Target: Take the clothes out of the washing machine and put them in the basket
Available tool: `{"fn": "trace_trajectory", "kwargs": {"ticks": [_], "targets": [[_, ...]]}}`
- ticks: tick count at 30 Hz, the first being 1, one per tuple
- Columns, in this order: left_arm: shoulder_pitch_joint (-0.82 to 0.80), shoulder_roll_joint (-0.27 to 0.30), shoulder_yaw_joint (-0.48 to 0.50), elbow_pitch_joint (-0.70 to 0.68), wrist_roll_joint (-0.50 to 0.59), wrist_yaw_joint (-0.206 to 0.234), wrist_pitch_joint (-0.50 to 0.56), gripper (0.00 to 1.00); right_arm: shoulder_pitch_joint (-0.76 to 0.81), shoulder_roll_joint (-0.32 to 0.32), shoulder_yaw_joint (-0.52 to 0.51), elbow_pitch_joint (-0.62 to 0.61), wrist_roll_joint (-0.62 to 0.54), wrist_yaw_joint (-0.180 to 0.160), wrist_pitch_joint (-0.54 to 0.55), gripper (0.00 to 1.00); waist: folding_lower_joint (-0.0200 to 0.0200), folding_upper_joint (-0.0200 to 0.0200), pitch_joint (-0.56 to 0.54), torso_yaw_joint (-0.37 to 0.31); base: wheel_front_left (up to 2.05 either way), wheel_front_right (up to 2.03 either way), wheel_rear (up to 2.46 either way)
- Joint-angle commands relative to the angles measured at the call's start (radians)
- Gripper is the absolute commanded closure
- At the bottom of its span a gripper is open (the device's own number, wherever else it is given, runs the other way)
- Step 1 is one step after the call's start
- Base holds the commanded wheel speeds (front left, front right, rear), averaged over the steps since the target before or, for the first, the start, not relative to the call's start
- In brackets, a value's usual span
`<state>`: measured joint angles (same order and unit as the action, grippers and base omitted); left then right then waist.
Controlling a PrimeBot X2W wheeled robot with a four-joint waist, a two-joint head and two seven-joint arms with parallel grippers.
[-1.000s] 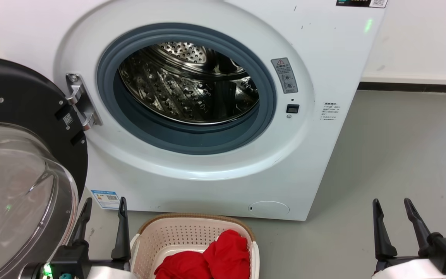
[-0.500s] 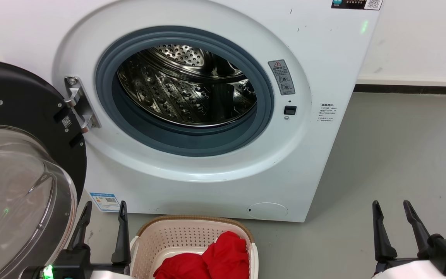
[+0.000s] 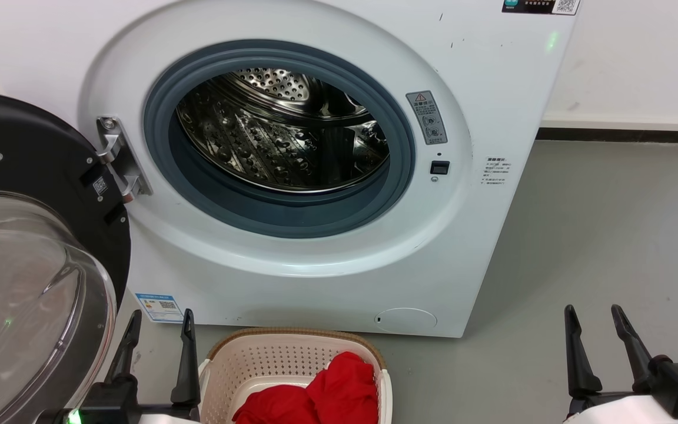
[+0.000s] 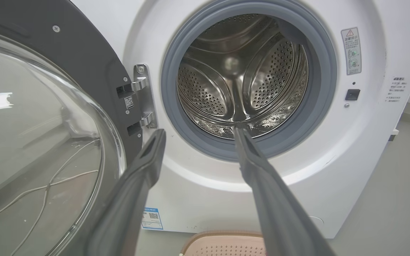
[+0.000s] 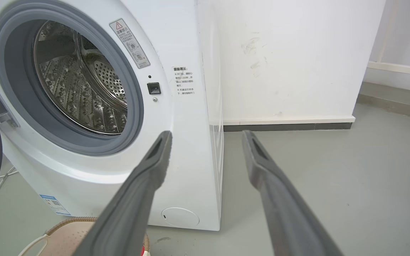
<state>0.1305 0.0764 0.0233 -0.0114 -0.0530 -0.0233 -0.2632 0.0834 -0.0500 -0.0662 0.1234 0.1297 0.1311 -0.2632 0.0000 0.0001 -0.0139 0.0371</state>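
Down at the bottom edge of my head view, the basket (image 3: 292, 337) sits on the smooth grey floor (image 3: 610, 235) just in front of the washing machine (image 3: 492, 88). It is cream plastic with rows of small round holes and a brown woven-look rim curving round its corners. The clothes (image 3: 321, 391) lie inside it, two soft bright red heaps crumpled against each other (their lower part is cut off by the frame). The machine is a glossy white box. Its round porthole is ringed by a matte grey rubber gasket (image 3: 292, 219), and the steel drum (image 3: 280, 141) shows polished, dimpled, perforated metal. Its door (image 3: 21, 147) stands swung open at the left, a black rim around a clear domed window. My left gripper (image 3: 161, 314) hangs just beside the basket's left wall, its long dark fingers spread wide with nothing between them. My right gripper (image 3: 592, 309) is well apart to the right over the floor, equally wide and holding nothing.
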Motion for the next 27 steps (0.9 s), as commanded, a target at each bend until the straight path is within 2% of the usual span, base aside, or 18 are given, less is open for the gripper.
{"fn": "trace_trajectory", "kwargs": {"ticks": [1,3,4,9,27], "targets": [[0.007,-0.005,0.003,0.0,-0.001,0.0,-0.002,0.0,-0.006,-0.001,0.001,0.001,-0.001,-0.001,-0.002,0.0,0.0,-0.0001,0.0,0.0,0.0,0.0,0.0],[0.008,-0.008,0.003,-0.002,-0.002,0.001,-0.002,0.0,-0.006,-0.001,0.001,0.002,0.001,-0.001,-0.002,0.0,0.0,-0.0001,0.0,-0.001,0.0,0.0,0.0],[0.009,-0.009,0.003,-0.005,-0.003,0.001,-0.002,1.0,-0.006,-0.001,0.0,0.002,0.003,-0.001,-0.002,1.0,0.0,-0.0001,0.0,0.0,0.0,0.0,0.0],[0.008,-0.017,0.001,0.042,-0.022,-0.001,0.011,1.0,0.005,0.004,0.001,0.039,0.02,0.0,0.007,1.0,0.0,-0.0001,0.0,-0.001,0.0,0.0,0.0],[-0.052,-0.019,0.023,0.091,-0.382,-0.027,0.097,1.0,-0.044,0.002,-0.01,0.056,0.364,0.0,0.093,1.0,0.0,-0.0001,0.002,-0.006,0.0,0.0,0.0]]}}
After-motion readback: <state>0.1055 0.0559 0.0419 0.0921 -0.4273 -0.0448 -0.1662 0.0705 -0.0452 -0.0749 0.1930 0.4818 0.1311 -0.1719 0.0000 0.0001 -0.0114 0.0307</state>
